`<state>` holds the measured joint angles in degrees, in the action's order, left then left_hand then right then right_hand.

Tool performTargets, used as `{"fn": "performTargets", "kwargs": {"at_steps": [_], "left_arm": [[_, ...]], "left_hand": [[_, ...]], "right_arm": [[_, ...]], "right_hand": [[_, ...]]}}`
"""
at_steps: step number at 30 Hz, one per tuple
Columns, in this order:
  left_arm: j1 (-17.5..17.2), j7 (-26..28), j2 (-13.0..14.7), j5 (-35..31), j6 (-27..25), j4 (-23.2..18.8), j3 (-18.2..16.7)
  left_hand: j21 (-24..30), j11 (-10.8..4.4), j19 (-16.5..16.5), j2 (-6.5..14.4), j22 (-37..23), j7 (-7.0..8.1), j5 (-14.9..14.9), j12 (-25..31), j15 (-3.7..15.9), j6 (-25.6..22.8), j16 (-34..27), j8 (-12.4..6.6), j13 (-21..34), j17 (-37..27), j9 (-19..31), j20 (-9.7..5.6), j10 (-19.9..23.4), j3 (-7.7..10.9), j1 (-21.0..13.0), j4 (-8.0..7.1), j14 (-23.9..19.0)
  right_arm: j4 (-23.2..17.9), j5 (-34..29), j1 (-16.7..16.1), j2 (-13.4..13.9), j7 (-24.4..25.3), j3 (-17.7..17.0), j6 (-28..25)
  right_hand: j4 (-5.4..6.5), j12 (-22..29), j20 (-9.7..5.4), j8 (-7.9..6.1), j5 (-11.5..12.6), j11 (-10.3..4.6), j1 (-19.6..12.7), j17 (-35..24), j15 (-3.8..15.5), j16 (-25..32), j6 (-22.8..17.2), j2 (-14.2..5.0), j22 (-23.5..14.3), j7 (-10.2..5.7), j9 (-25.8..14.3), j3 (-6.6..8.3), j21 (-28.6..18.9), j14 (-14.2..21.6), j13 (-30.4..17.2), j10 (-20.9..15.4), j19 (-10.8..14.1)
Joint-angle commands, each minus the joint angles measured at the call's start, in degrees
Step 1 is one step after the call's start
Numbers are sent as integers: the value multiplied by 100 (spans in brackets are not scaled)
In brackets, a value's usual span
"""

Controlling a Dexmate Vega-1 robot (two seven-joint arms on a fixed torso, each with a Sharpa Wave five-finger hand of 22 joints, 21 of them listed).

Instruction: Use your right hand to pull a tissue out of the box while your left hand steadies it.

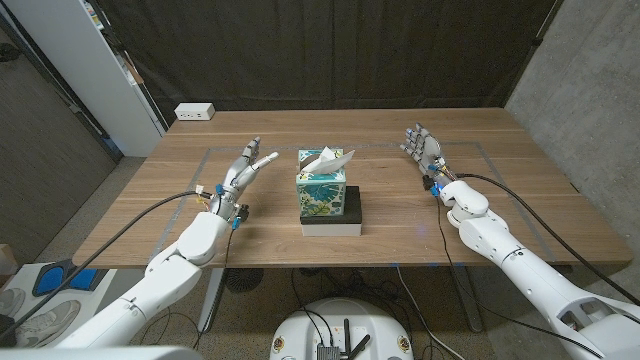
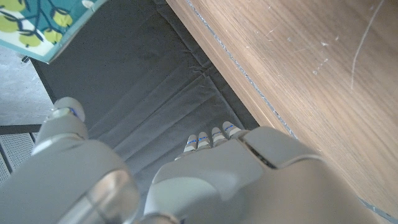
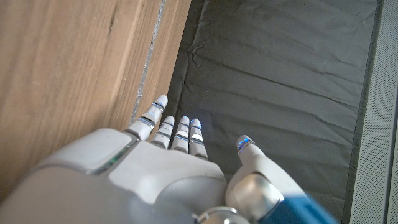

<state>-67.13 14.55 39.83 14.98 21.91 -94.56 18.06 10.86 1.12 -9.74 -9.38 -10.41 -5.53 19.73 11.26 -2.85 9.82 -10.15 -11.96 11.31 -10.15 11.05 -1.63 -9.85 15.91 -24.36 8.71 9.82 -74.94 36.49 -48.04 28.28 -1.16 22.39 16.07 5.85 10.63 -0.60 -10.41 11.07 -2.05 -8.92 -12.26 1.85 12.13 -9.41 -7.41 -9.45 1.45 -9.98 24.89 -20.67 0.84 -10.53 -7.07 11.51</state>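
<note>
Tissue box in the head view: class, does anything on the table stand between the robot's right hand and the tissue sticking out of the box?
Nothing visible does. The right hand is open over bare wooden table, apart from the tissue box. The tissue sticks up from the box top, unobstructed.

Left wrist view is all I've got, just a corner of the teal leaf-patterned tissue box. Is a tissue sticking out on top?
Observer: Yes, a white tissue stands up from the teal leaf-patterned tissue box.
Operator: Is my left hand on the box?
Observer: No, the left hand is beside it, apart, holding nothing.
Operator: And the right?
Observer: The right hand is open on the box's other side, clear of the tissue.
</note>
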Motion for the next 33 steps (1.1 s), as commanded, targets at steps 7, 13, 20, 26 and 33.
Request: {"fn": "performTargets", "kwargs": {"at_steps": [7, 13, 20, 26, 33], "left_arm": [[-410, 58, 82, -34, -9, -269, -145], [-502, 47, 96, -50, 39, -289, -172], [-626, 14, 144, -55, 81, -335, -216], [-724, -16, 166, -44, 136, -349, -252], [-826, -136, 253, 2, 178, -384, -294]], "left_hand": [[52, -39, -195, -7, -10, 27, 50, 42, 6, 2567, -34, -45, 29, -13, 14, -152, -1974, -25, -69, -6, 1682], [55, -41, -190, -4, -10, 34, 59, 43, 11, 2565, -34, -46, 29, -13, 13, -153, -1972, -37, -76, -8, 1680], [59, -38, -182, 1, -10, 26, 73, 43, 4, 2563, -37, -46, 29, -13, 12, -149, -1973, -57, -88, -13, 1674], [62, -53, -179, 6, -10, 37, 86, 43, 14, 2558, -35, -48, 28, -12, 12, -155, -1972, -74, -100, -16, 1678], [64, -67, -174, 10, -10, 47, 97, 45, 17, 2546, -37, -53, 28, -12, 11, -157, -1967, -91, -110, -19, 1672]], "right_arm": [[-28, -42, 38, -20, 17, 52, -42], [-103, -37, 15, -29, 88, 56, -106], [-151, -95, 17, -26, 125, 88, -117], [-172, -121, 39, -44, 143, 124, -157], [-258, -154, 31, -46, 212, 145, -209]], "right_hand": [[-40, 36, -24, -31, 36, 42, 29, -5, 129, 28, -25, -77, -34, 39, -14, 0, 25, 46, -32, -21, 36], [-43, 36, -23, -31, 36, 41, 32, -5, 134, 29, -24, -79, -34, 40, -14, 1, 37, 47, -32, -21, 39], [-46, 35, -21, -32, 36, 41, 36, -5, 129, 31, -25, -82, -35, 38, -14, 2, 47, 49, -32, -21, 46], [-51, 35, -20, -31, 36, 41, 36, -5, 126, 31, -25, -83, -35, 43, -14, 3, 55, 50, -32, -21, 50], [-51, 36, -20, -31, 35, 44, 43, -6, 127, 31, -25, -83, -35, 41, -14, 4, 67, 48, -32, -23, 53]]}}
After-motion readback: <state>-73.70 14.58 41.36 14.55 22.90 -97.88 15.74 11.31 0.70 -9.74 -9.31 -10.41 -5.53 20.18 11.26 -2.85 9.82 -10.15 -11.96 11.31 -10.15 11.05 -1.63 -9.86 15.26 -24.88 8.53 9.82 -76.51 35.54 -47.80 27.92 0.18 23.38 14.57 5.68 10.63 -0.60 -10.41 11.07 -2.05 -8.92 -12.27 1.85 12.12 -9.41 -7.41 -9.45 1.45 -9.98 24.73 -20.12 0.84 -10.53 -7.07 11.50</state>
